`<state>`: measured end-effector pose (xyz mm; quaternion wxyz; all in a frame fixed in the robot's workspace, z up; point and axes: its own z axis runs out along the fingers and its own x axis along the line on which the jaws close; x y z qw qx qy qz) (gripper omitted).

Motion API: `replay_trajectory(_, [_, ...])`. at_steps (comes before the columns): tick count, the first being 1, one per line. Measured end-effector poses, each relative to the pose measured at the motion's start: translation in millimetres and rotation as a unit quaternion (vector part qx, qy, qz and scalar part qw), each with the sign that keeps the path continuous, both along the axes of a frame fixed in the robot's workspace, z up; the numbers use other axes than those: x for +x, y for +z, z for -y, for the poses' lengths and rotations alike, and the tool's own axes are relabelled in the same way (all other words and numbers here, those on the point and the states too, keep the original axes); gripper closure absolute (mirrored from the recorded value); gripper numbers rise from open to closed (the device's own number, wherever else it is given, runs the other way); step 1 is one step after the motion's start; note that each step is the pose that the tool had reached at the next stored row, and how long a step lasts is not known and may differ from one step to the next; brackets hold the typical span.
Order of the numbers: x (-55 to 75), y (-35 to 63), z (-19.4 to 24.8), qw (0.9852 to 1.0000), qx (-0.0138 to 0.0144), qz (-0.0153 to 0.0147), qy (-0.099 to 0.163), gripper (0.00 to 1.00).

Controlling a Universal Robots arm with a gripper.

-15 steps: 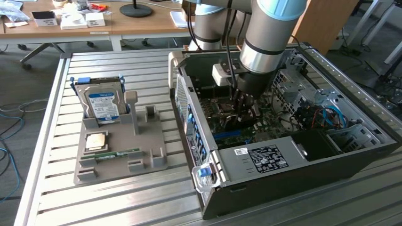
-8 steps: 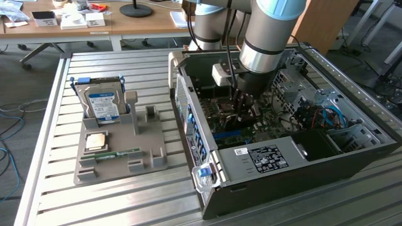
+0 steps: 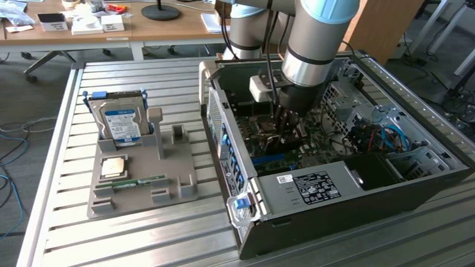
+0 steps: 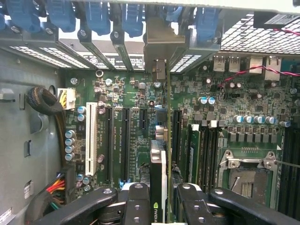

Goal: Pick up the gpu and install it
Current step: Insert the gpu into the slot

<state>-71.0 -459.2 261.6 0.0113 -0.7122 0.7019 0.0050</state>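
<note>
The open computer case [image 3: 334, 228] is lying on its side on a slatted metal table [image 3: 148, 239]. Beside the case, on the exterior view's left, a grey parts fixture [image 3: 141, 197] is carrying an upright hard drive [image 3: 122, 123] with a blue-white label, a processor chip [image 3: 115, 166] and a narrow green RAM stick [image 3: 137, 182]. Inside the case, a labelled power supply [image 3: 312, 189] is sitting near the rear end, with blue data cables [image 3: 390, 139] looping by the drive cage. In the wrist view the green motherboard [image 4: 131, 93] is showing a white expansion slot [image 4: 91, 138], black expansion slots [image 4: 125, 140], memory slots [image 4: 206, 150] and a bare processor socket [image 4: 246, 176]. A black braided cable bundle [image 4: 42, 101] is running along the case wall, and a red-and-black twisted wire [image 4: 248, 72] is crossing near the rear ports. Blue slot latches [image 4: 101, 16] are lining the case's rear openings. The arm [image 3: 315, 39] is hanging nearly straight down into the middle of the case, its gripper [image 3: 286, 133] deep among the board's parts. The gripper's black fingers [image 4: 136, 201] are clamped on the gpu [image 4: 158, 164], one on each face. The card is standing edge-on over the motherboard between the black expansion slots and the memory slots. Its metal bracket is lying at one of the case's rear openings. Whether its lower edge is touching a slot cannot be told.
</note>
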Motion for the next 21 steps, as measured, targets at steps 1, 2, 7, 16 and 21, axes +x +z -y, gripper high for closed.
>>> replay_trajectory(1, [-0.1,-0.1,0.0,1.0,0.0,0.0013,0.0,0.73])
replay_trajectory(2, [-0.1,-0.1,0.0,1.0,0.0,0.0018,0.0,0.73])
replay_trajectory(7, [-0.6,0.0,-0.1,1.0,0.0,0.002,0.0,0.73])
replay_trajectory(16, [-1.9,-1.2,-0.6,1.0,0.0001,0.002,0.0,0.73])
replay_trajectory(21, [-2.0,-3.6,-0.4,1.0,-0.0001,0.0019,-0.004,0.73])
